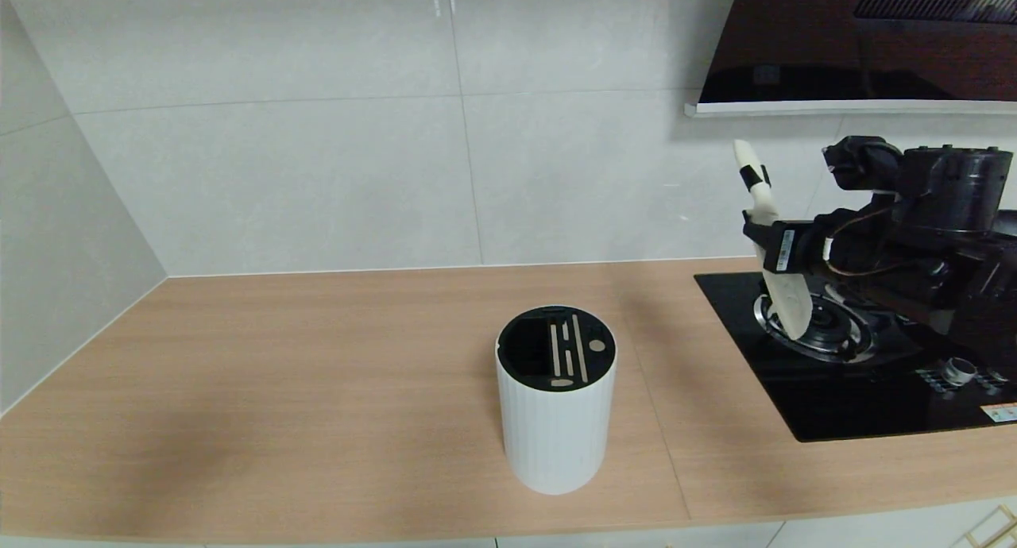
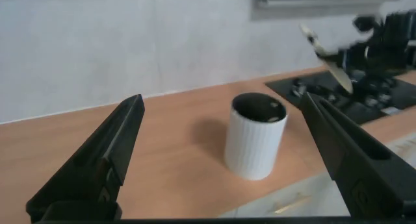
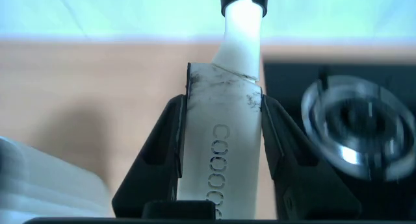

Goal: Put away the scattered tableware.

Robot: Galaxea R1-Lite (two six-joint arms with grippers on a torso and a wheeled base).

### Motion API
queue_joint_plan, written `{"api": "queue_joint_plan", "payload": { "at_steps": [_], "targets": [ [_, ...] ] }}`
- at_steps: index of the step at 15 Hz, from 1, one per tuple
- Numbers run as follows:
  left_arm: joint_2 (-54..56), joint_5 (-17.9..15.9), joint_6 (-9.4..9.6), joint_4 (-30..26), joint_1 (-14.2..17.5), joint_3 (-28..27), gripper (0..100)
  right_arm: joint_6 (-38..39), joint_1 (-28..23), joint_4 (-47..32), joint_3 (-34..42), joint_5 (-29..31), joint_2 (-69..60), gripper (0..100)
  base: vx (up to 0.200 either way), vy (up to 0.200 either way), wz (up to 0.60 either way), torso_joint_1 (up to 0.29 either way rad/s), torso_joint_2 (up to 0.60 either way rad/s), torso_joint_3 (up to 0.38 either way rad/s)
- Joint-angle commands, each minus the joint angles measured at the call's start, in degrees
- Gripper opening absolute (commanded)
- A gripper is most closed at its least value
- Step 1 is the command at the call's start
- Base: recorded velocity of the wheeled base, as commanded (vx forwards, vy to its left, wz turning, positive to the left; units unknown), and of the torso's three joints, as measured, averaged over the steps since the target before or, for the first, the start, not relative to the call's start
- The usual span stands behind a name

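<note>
Knife (image 1: 790,306) at mid right of the head view, cream with a black band near the upper end. Hangs roughly upright, tilted a bit, wide end down in front of the burner (image 1: 826,329). Can't tell if touching the burner or just hovering over it. Middle stretch hidden behind the right gripper (image 1: 777,245), so no clean look at where handle meets blade. Lower end cut off in the right wrist view too. Fingers (image 3: 170,146) there pressed in on both long edges of the knife, pinching it tight.

Left gripper (image 2: 221,104) spread wide, both black fingers well apart, holding nothing, touching nothing.

White ribbed holder (image 1: 556,421) standing upright on the wooden counter (image 1: 278,389), centre of the head view, well apart from the knife. Black top with slots, insides hard to make out. Black cooktop (image 1: 834,397) off to the right of the holder, cut off at the frame edge.
</note>
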State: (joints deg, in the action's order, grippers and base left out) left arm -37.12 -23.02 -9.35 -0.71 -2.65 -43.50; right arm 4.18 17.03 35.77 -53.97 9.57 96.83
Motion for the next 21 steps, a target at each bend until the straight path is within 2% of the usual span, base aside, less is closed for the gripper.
{"api": "queue_joint_plan", "payload": {
  "at_steps": [1, 2, 3, 4, 5, 6, 7, 8, 13, 15, 18, 21],
  "targets": [
    [-20.10, -2.03, -15.52, 5.63, -10.54, -8.18, 100, 0.65, 5.12, -0.87, 4.49, 1.68, -6.65, 0, 0.000, 0.000, 0.00, 0.000, 0.00, 0.000],
    [-24.23, -2.12, -21.06, 11.69, -13.17, -8.10, 100, 0.74, 6.79, -1.14, 3.78, 1.94, -7.62, 0, 0.000, 0.000, 0.00, 0.000, 0.00, 0.000],
    [-26.60, -1.95, -22.73, 15.12, -14.76, -7.66, 100, 0.74, 8.37, -1.23, 3.61, 1.94, -8.15, 0, 0.000, 0.000, 0.00, 0.000, 0.00, 0.000],
    [-30.73, -1.86, -24.31, 19.34, -15.81, -6.25, 100, 0.92, 12.24, -1.31, 3.61, 2.03, -8.06, 0, 0.000, 0.000, 0.00, 0.000, 0.00, 0.000],
    [-32.31, -1.86, -24.84, 20.66, -16.51, -5.20, 100, 1.00, 13.47, -1.31, 3.69, 2.03, -7.97, 0, 0.000, 0.000, 0.00, 0.000, 0.00, 0.000],
    [-37.15, -1.77, -27.65, 25.32, -19.59, -3.35, 100, 1.53, 17.95, -1.23, 4.49, 2.47, -6.83, 0, 0.000, 0.000, 0.00, 0.000, 0.00, 0.000],
    [-39.43, -1.77, -30.46, 28.39, -21.17, -2.38, 100, 2.67, 20.06, -0.96, 4.92, 3.70, -6.48, 0, 0.000, 0.000, 0.00, 0.000, 0.00, 0.000],
    [-41.54, -1.77, -31.69, 29.89, -22.23, -1.86, 100, 3.64, 22.34, -0.96, 4.92, 4.23, -6.48, 0, 0.000, 0.000, 0.00, 0.000, 0.00, 0.000],
    [-45.15, -1.42, -31.17, 30.50, -25.66, -1.50, 100, 4.17, 28.94, -0.87, 5.89, 4.14, -4.72, 0, 0.000, 0.000, 0.00, 0.000, 0.00, 0.000],
    [-47.17, 1.48, -31.26, 32.52, -28.91, -1.50, 100, 4.96, 32.45, -0.87, 5.89, 4.23, -4.72, 0, 0.000, 0.000, 0.00, 0.000, 0.00, 0.000],
    [-52.35, 9.22, -31.34, 40.96, -33.92, 0.17, 100, 6.89, 35.88, -0.87, 5.89, 4.23, -4.81, 0, 0.000, 0.000, 0.00, 0.000, 0.00, 0.000],
    [-53.41, 10.27, -31.34, 41.84, -34.44, 0.08, 100, 6.98, 37.90, -0.79, 6.42, 4.14, -4.72, 0, 0.000, 0.000, 0.00, 0.000, 0.00, 0.000]
  ]
}}
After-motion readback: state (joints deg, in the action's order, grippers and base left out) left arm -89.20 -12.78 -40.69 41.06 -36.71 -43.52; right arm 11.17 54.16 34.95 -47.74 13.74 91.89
